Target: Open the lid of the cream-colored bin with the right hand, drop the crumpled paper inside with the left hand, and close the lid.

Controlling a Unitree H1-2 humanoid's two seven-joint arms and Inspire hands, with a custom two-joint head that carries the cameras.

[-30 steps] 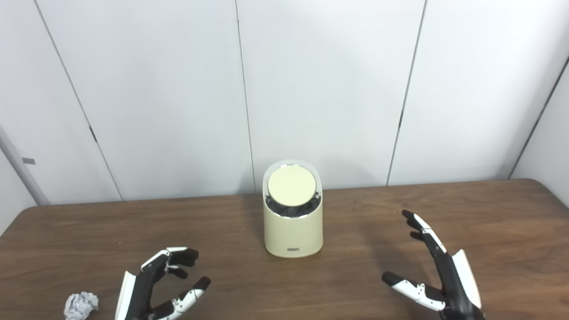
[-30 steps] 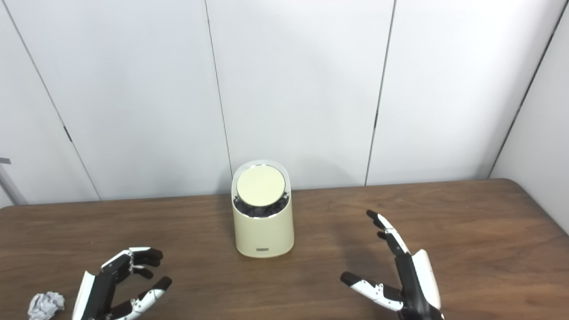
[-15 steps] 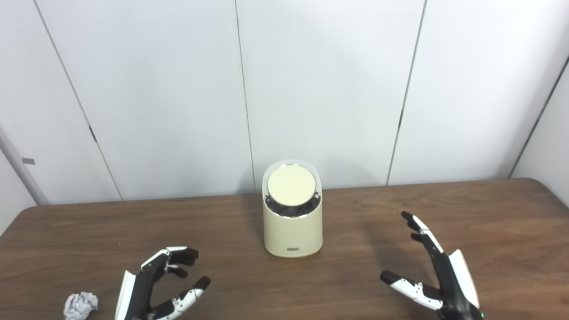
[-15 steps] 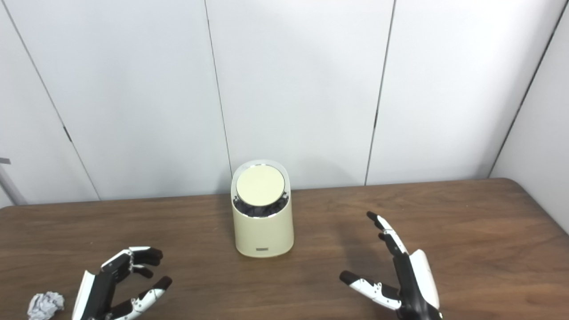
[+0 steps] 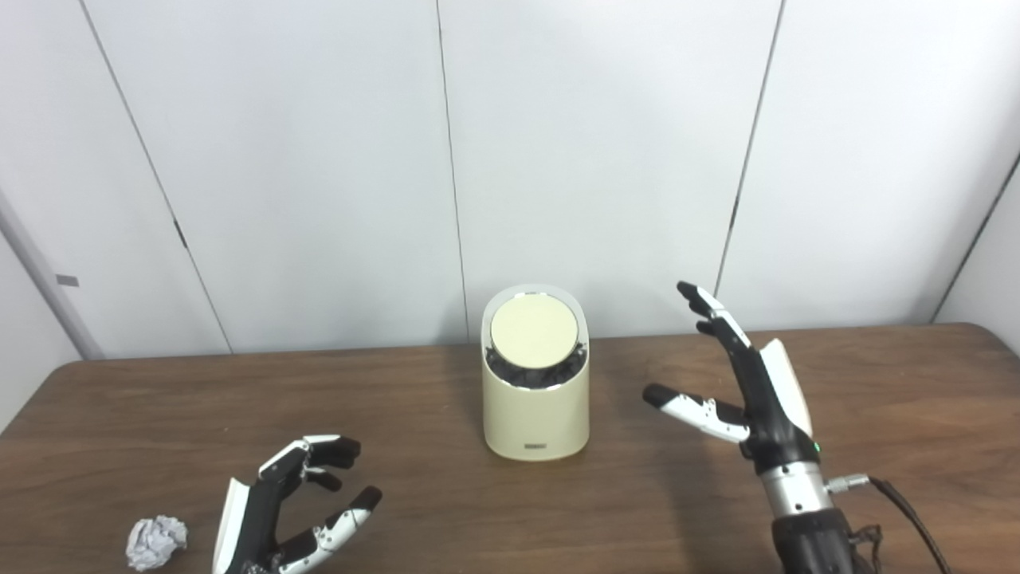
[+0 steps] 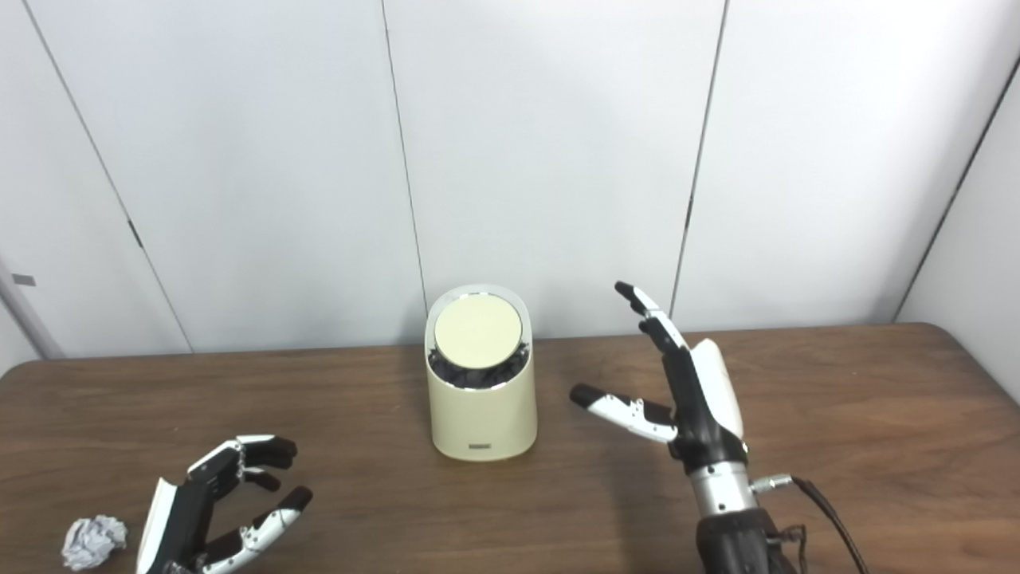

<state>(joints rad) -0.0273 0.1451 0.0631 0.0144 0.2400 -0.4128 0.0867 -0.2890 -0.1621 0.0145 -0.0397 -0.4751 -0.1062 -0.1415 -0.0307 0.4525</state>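
White wall panels are seen behind the desk (image 5: 876,375). Its lid (image 5: 534,332) down, the bin (image 5: 535,414) is flanked by the spread, empty right hand (image 5: 753,391); the left hand (image 5: 279,518), released, is held beside the paper ball (image 5: 156,541).

Right hand (image 5: 753,383) raised on upright forearm, fingers extended upward, thumb splayed sideways, holding nothing. Left hand (image 5: 279,518) low, palm inward, fingers loosely curled, empty.
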